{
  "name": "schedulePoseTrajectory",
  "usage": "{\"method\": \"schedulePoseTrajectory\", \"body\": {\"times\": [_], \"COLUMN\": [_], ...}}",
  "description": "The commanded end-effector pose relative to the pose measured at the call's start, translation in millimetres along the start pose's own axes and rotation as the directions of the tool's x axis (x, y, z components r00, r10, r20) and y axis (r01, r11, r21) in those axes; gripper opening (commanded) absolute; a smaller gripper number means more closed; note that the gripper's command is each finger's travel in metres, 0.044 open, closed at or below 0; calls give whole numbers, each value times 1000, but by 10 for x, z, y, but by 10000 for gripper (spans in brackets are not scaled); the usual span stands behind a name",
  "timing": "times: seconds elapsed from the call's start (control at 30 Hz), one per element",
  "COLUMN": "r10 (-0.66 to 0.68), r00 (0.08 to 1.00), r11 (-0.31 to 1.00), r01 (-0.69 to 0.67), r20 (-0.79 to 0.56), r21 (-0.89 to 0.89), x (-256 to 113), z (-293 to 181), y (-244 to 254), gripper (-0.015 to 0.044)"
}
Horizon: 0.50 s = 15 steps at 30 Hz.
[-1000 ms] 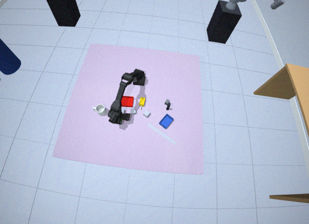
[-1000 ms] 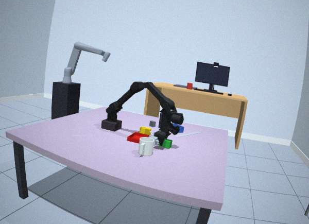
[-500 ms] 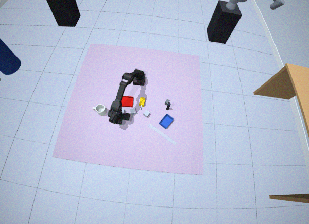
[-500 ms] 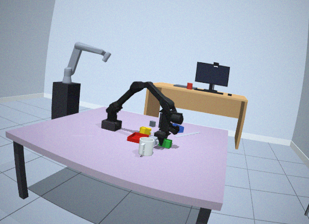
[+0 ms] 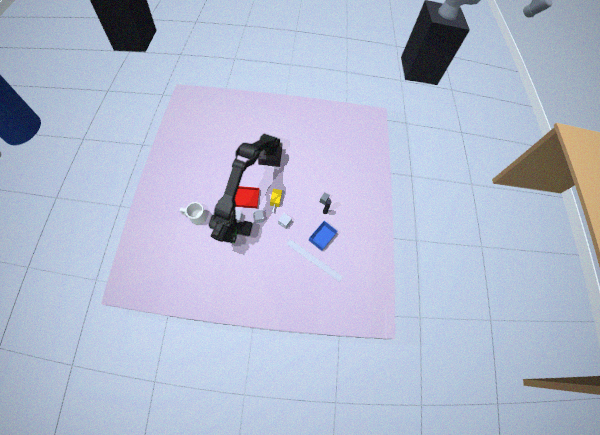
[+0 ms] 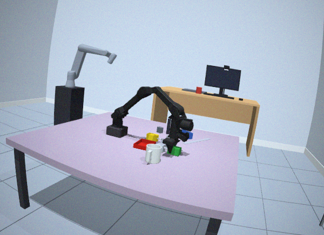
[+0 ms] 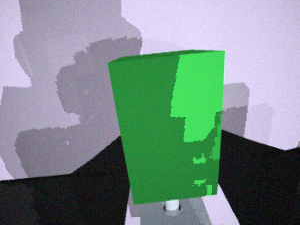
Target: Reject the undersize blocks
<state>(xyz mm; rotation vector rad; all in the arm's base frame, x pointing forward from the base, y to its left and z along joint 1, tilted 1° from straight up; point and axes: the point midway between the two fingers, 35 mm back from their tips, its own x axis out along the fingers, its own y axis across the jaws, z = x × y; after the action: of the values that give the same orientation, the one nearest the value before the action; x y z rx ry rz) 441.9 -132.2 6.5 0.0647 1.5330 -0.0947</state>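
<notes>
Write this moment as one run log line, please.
gripper: shut on green gauge | gauge pin: at a block's hole, depth unclear | red tray: no block visible

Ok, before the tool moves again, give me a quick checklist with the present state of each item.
- Tool shut on the green gauge: ok.
- Gauge pin lined up over the hole of the steel block: ok, as the wrist view looks.
- Pin all the way in: not ok, part still shows above the block.
- Block bored undersize or good: cannot tell.
- Red reject tray free of the mug: ok.
</notes>
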Motion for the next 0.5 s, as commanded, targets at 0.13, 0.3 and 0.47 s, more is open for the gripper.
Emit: {"method": "schedulePoseTrajectory", "body": {"times": [0.13,0.3,0.47], "r10": [-3,-3,-3], "r00": [1000,1000,1000], "r11": [1000,1000,1000], "r01": [3,3,3], "r20": [12,12,13], "r21": [-2,-2,-2], "x": [-39,-40,-40], "z": [46,56,86], "y": [-4,-4,-4], "gripper": [0,0,0]}}
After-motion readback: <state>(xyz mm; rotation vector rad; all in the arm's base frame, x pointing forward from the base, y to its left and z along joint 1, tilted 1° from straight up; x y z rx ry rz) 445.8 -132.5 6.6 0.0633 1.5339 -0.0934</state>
